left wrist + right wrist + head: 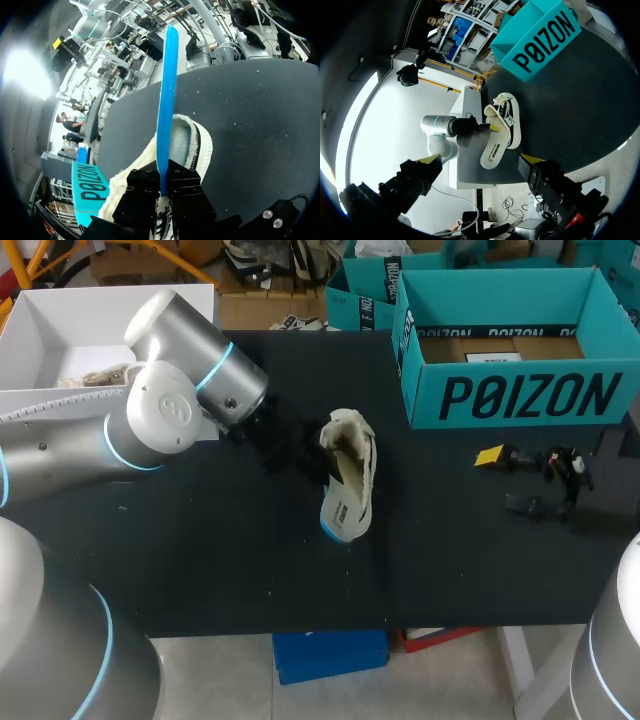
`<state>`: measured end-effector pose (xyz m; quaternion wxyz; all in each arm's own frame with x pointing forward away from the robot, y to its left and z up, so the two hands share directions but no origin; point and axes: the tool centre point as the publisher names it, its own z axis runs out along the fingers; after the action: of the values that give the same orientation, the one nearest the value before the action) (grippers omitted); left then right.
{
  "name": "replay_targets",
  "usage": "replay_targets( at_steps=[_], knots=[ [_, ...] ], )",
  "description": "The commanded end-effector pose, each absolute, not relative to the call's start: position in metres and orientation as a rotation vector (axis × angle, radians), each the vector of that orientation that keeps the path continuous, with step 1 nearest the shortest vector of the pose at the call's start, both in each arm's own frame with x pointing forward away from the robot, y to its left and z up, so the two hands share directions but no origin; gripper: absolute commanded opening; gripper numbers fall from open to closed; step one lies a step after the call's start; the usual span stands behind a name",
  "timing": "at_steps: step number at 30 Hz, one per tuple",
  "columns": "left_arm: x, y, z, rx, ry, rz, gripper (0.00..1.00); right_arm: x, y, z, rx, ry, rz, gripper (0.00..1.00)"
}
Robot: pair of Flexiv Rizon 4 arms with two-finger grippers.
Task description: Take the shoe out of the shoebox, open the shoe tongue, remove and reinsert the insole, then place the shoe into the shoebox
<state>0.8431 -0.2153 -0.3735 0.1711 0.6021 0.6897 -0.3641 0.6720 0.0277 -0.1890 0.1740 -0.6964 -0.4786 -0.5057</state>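
Observation:
A cream knit shoe (pixel 362 455) (pixel 508 117) stands upright in the middle of the black table. Its insole (pixel 342 512) (pixel 494 152), blue on one face and white with print on the other, sticks partly out of the shoe's opening. My left gripper (pixel 315 455) (pixel 162 182) is shut on the insole (pixel 167 90), which runs edge-on straight ahead of its fingers over the shoe (pixel 192 145). My right gripper (pixel 535 480) (pixel 480 160) stands open, over the table's right side and well clear of the shoe. The teal shoebox (pixel 520 395) (pixel 540 35) stands open at the back right.
A second teal box (pixel 365 295) sits behind the shoebox, toward the middle of the far edge. A white open box (pixel 60 315) stands at the back left, partly behind my left arm. Bare black tabletop (pixel 230 560) lies in front of the shoe.

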Motion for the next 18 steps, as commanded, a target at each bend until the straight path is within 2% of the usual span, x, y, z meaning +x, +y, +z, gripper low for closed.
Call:
replay_targets(
  at_steps=[1, 5, 6, 7, 9, 11, 18],
  knots=[
    [0.847, -0.218, -0.377, 1.695, 1.963, -1.020, 0.00, 0.672, 0.028, -0.189, -1.976, -1.357, -1.432, 1.00],
    [0.851, -0.219, -0.374, 1.681, 1.961, -1.011, 0.02, 0.672, 0.028, -0.189, -1.976, -1.357, -1.432, 1.00],
    [0.851, -0.220, -0.373, 1.680, 1.960, -1.010, 0.26, 0.672, 0.028, -0.189, -1.976, -1.357, -1.432, 1.00],
    [0.851, -0.220, -0.372, 1.681, 1.957, -1.010, 0.30, 0.672, 0.028, -0.189, -1.976, -1.357, -1.432, 1.00],
    [0.850, -0.220, -0.370, 1.680, 1.953, -1.010, 0.32, 0.672, 0.028, -0.189, -1.976, -1.357, -1.432, 1.00],
    [0.848, -0.219, -0.366, 1.669, 1.944, -1.020, 0.44, 0.672, 0.028, -0.189, -1.976, -1.357, -1.432, 1.00],
    [0.838, -0.218, -0.352, 1.665, 1.909, -1.054, 0.41, 0.672, 0.028, -0.189, -1.976, -1.357, -1.432, 1.00]
  ],
)
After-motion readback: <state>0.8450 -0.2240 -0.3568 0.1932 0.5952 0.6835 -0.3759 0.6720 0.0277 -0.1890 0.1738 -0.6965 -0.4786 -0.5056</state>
